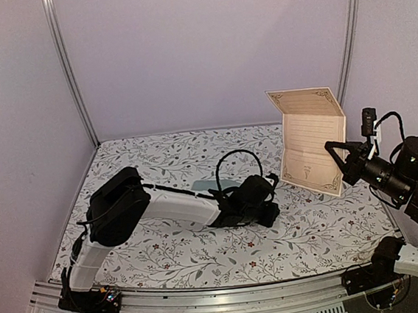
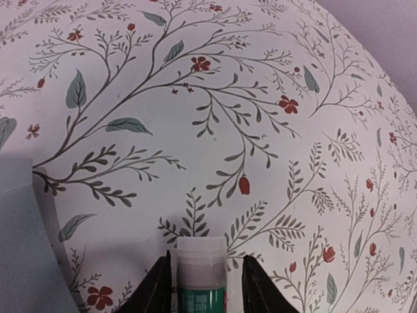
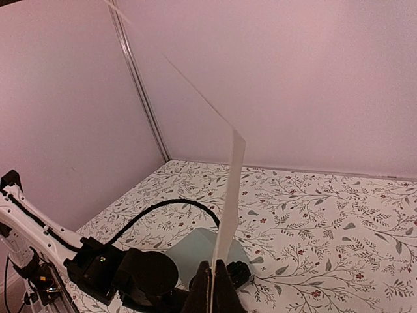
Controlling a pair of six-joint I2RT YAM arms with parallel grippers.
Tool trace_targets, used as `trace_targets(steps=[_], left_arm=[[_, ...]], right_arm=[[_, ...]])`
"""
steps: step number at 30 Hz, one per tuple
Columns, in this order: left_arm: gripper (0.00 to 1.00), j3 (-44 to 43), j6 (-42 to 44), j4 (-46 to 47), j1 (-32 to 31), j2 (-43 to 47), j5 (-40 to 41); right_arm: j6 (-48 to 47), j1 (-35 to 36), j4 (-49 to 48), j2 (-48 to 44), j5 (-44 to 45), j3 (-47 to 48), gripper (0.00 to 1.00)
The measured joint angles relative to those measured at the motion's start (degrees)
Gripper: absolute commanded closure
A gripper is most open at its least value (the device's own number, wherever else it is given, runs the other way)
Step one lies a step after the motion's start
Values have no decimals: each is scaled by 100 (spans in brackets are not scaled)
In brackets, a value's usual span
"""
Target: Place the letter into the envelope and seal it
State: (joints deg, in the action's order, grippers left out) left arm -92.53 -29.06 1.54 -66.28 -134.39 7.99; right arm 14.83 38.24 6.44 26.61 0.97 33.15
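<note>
Claw update: my right claw (image 3: 213,287) is pinched shut on the letter (image 1: 313,143) by its edge. It holds the sheet upright off the worktop (image 1: 312,228), I'd guess ready to slide into the envelope (image 1: 208,184), which lies flat beside my left claw (image 2: 206,262). That one straddles the glue stick (image 2: 202,279), handy for sealing; gripping or not, can't tell.

- I see the tan letter (image 1: 311,135), with its dark ornate border, bent and pinched upright between my right fingers (image 3: 225,293), rising edge-on above them.
- The pale teal envelope (image 3: 195,251) lies flat, left of my left fingers (image 2: 153,290).
</note>
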Motion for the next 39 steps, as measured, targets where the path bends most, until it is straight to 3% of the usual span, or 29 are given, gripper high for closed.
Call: trace_targets(steps=[4, 17, 26, 33, 39], left_arm=[[57, 0, 31, -4, 0, 0, 37], [56, 0, 125, -9, -20, 0, 179], [46, 275, 555, 31, -42, 278, 297], [39, 1377, 946, 243, -61, 1617, 417], [37, 3202, 1329, 817, -81, 3628, 667]], right_arm=[[0, 0, 0, 0, 0, 0, 100], [0, 0, 0, 0, 0, 0, 100], [-9, 0, -4, 15, -2, 0, 100], [-144, 0, -37, 70, -4, 0, 100], [-402, 0, -258, 199, -190, -4, 100]])
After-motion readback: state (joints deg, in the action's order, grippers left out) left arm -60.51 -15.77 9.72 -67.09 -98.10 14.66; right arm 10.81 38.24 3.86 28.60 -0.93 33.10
